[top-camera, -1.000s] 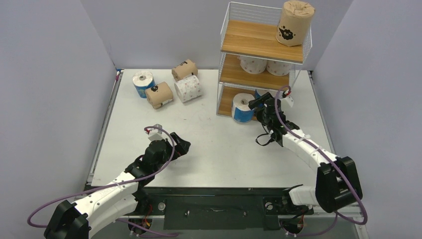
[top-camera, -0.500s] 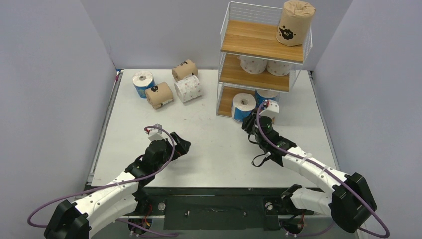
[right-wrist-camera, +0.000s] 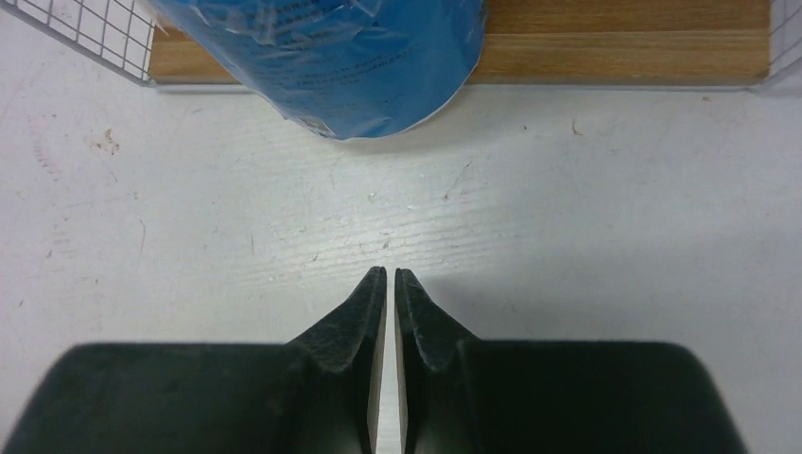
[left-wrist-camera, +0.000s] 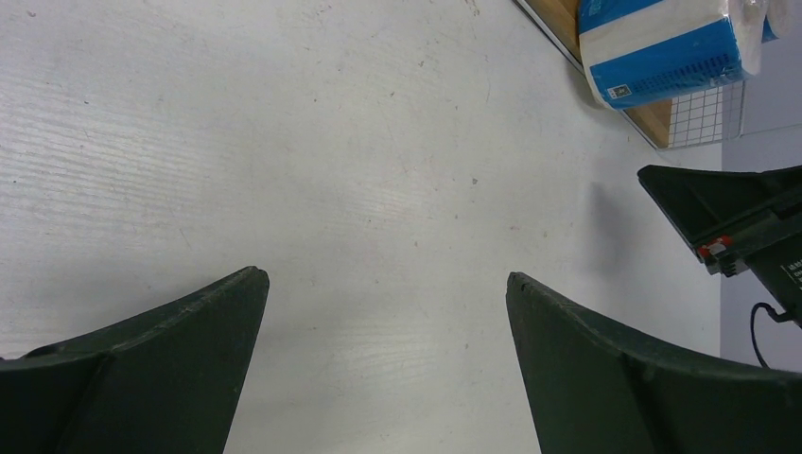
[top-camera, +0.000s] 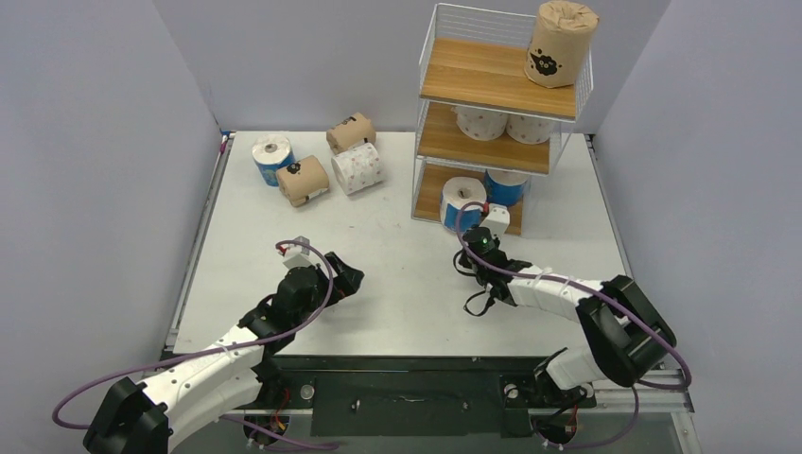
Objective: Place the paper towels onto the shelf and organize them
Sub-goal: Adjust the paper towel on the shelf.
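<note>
- The shelf (top-camera: 499, 102) held five rolls: one brown roll (top-camera: 561, 43) on its top board, two white rolls (top-camera: 482, 123) on the middle board and two blue-and-white rolls (top-camera: 462, 204) on the bottom board.
- Four loose rolls (top-camera: 303, 180) lay on the desk (top-camera: 397, 246), well to the left of the shelf: two brown, one white with dots and one blue-and-white.
- The right gripper (right-wrist-camera: 390, 276) hung low just in front of the shelf's bottom board, its fingers pressed together with nothing between them.
- The left gripper (left-wrist-camera: 383, 276) stood wide open over bare desk, well short of the shelf, and held nothing.
- The work seemed to sit between placements. The next move likely called for reaching back with the right gripper to the blue-and-white rolls on the shelf's bottom board.
- Only the top view showed the loose rolls and the shelf's upper boards.
- Only the right wrist view showed the closed fingertips, and there the front roll (right-wrist-camera: 322, 57) seemed to jut past the bottom board's edge.
</note>
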